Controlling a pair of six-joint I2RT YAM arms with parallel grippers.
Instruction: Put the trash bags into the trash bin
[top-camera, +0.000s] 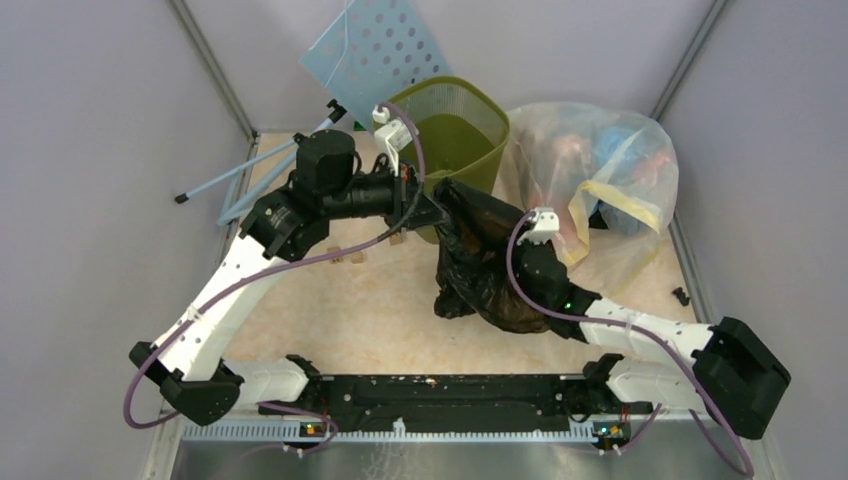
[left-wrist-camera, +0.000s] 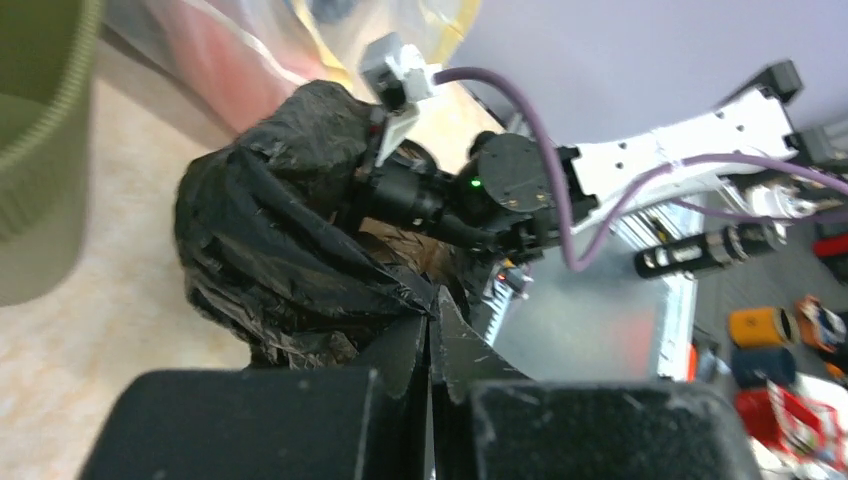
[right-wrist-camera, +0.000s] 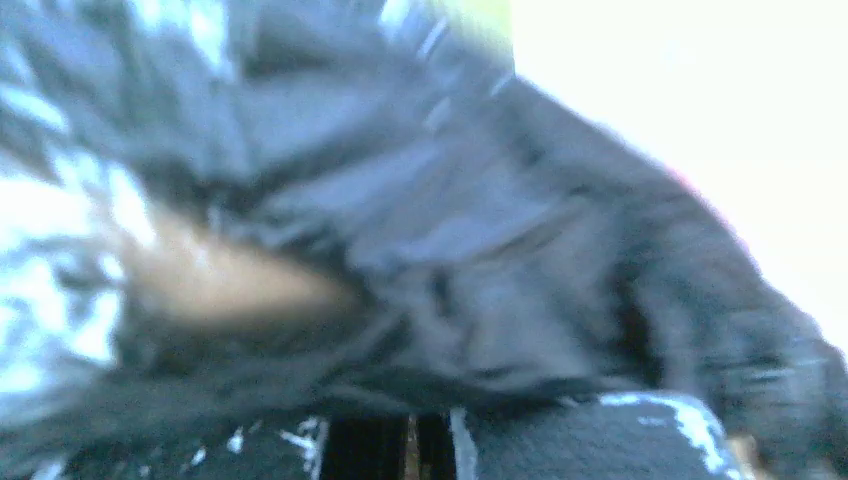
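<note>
My left tool (left-wrist-camera: 432, 335) was pinched shut on a fold of the crinkled glossy black plastic bag (left-wrist-camera: 270, 230). My right tool (right-wrist-camera: 412, 440) was pinched shut on another fold of that bag. The bag stretched between both tools, outside the olive-green mesh-sided plastic bin (top-camera: 478, 160) just beyond my left tool.

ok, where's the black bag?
Top view, centre: crinkled black plastic bag held between left gripper and right gripper, in front of olive-green mesh bin, not inside.

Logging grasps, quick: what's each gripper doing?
Left gripper: shut on the trash bag.
Right gripper: shut on the bag too.
</note>
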